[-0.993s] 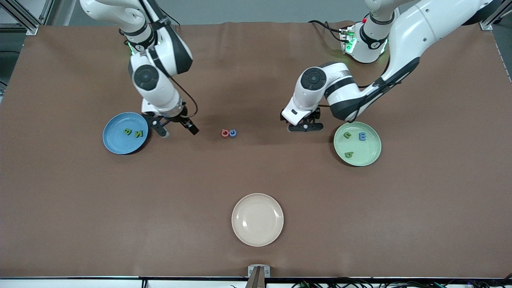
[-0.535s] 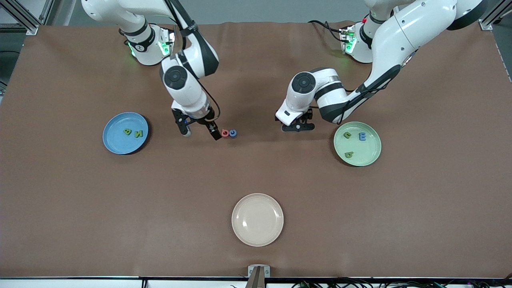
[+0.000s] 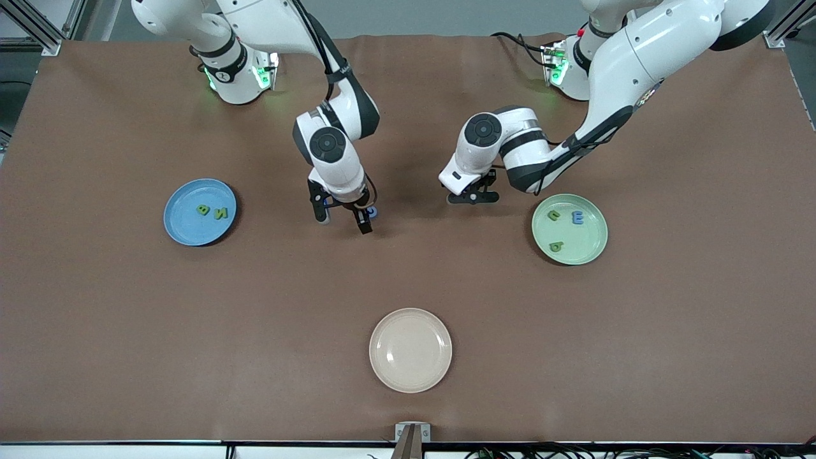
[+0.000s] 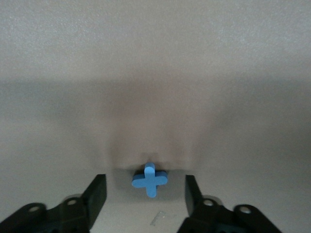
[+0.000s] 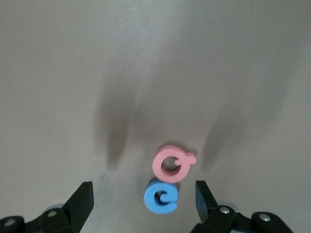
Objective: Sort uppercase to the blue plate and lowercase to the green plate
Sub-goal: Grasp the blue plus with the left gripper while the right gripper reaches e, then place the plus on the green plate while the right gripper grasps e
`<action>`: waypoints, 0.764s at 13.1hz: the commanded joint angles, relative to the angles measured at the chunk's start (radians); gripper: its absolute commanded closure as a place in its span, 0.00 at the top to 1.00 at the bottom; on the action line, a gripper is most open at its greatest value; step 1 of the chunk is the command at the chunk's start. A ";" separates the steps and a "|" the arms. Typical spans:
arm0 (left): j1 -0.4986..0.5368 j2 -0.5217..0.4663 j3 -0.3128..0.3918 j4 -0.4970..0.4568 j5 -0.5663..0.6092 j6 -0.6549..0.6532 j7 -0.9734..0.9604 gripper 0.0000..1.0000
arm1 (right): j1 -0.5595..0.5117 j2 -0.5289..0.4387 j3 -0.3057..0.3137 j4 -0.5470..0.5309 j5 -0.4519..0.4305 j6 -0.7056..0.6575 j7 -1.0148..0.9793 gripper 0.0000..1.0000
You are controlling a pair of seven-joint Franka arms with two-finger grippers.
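Blue plate (image 3: pixel 185 226) at the right arm's end of the table: green B (image 3: pixel 203 209) and green N (image 3: pixel 221 213) lie in it, side by side.

My right gripper (image 3: pixel 344 222) is at mid-table, fingers spread, straddling two ring letters. Right wrist view: pink ring with tail (image 5: pixel 172 164) and blue ring (image 5: pixel 161 198) touch each other on the cloth between my fingers; neither finger touches them.

Cream plate (image 3: pixel 410 376) sits nearer the front camera.

My left gripper (image 3: pixel 472 197) is low over the cloth beside the green plate (image 3: pixel 590 248), fingers spread around the blue cross-like t (image 4: pixel 149 180), a gap on either side.

The green plate holds the green n/c letter (image 3: pixel 554 215), blue E-shaped letter (image 3: pixel 577 218) and green b/p letter (image 3: pixel 556 245).
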 commanded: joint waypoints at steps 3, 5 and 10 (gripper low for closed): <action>-0.016 0.011 0.008 0.001 0.003 0.017 -0.014 0.62 | 0.028 0.049 -0.010 0.045 0.022 -0.013 0.026 0.90; -0.033 0.011 0.034 0.001 0.008 0.042 -0.014 0.60 | 0.033 0.052 -0.010 0.045 0.022 -0.015 0.026 0.84; -0.061 0.007 0.067 0.003 0.008 0.051 -0.014 0.48 | 0.059 0.059 -0.008 0.045 0.029 -0.015 0.026 0.77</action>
